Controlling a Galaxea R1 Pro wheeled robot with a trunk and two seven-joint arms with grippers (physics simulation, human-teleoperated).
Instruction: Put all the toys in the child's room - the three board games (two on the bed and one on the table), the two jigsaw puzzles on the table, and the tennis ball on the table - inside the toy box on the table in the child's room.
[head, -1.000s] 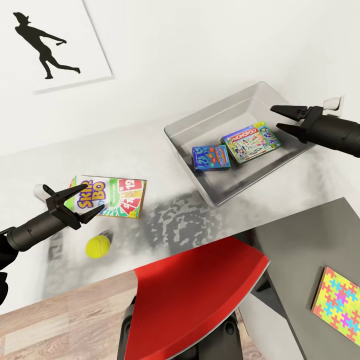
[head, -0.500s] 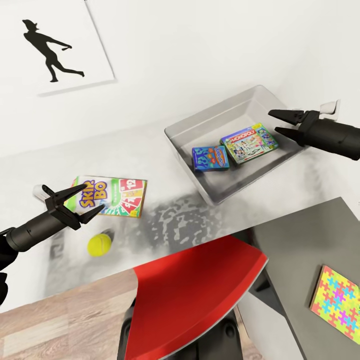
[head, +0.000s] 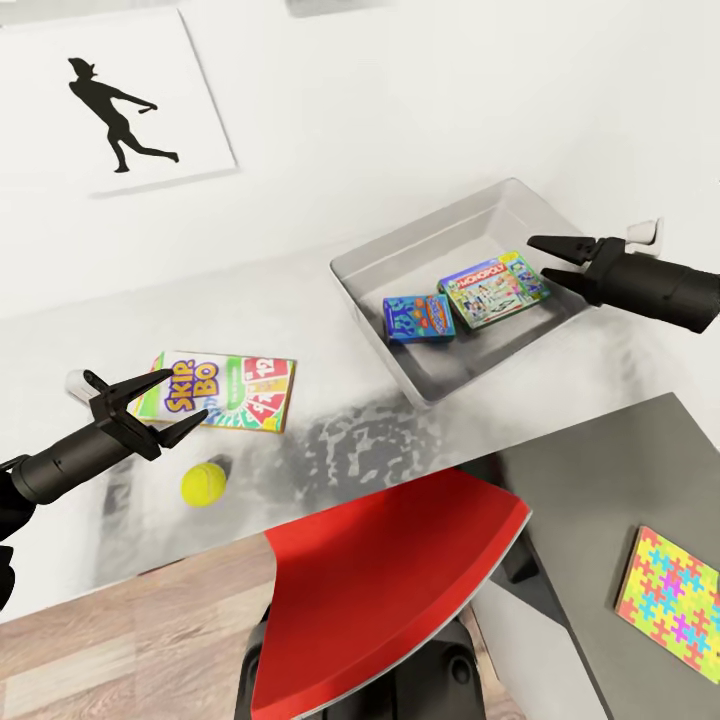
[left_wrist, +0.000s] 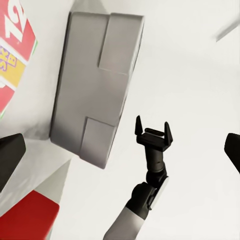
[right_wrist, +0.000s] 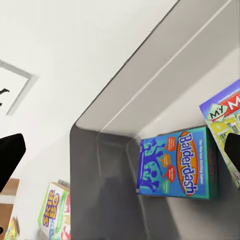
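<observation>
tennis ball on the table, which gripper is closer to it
Left. The left gripper hangs open just above and beside the tennis ball, near the Skip-Bo box. The right gripper is open far across the table, over the toy box.

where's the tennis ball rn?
Head view: tennis ball lies on the table, just below the open left gripper and near the Skip-Bo box.

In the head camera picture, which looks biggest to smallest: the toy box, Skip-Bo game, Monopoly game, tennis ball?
1. Toy box
2. Skip-Bo game
3. Monopoly game, though it lies farther away, so unsure
4. Tennis ball
</observation>
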